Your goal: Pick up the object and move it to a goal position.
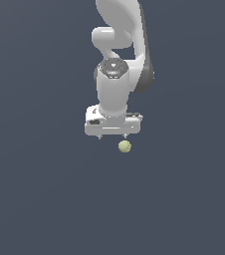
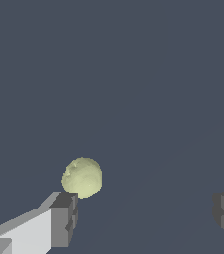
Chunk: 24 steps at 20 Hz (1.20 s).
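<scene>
A white Franka arm (image 1: 118, 60) hangs over a bare slate-grey surface (image 1: 35, 199), its pincer (image 1: 112, 135) spread wide and holding nothing. The small yellow-green ball (image 1: 125, 146) rests on the surface just below the pincer, off toward the exterior view's right. In the wrist view the ball (image 2: 82, 177) sits just beyond one fingertip (image 2: 63, 220) rather than centred in the gap, so a sideways correction looks needed before closing.
</scene>
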Motion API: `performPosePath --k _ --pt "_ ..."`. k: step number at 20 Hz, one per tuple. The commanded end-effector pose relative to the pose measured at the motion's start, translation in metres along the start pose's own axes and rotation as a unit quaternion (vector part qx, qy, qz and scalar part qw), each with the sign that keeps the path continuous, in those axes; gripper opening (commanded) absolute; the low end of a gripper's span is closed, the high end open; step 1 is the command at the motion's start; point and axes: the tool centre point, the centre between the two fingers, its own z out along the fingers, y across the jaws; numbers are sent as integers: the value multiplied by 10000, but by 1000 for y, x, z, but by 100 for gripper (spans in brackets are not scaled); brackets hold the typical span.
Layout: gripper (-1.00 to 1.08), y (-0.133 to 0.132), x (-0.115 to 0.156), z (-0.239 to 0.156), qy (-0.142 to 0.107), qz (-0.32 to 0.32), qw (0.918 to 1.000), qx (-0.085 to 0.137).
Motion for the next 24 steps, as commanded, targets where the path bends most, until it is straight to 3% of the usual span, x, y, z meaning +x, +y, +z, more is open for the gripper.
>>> performPosePath --k 1,11,24 --pt "100 0 0 0 0 0 10000 0" --pt "100 21 0 3 -46 180 9998 58" --pt "100 7 -4 18 -54 -503 9987 34"
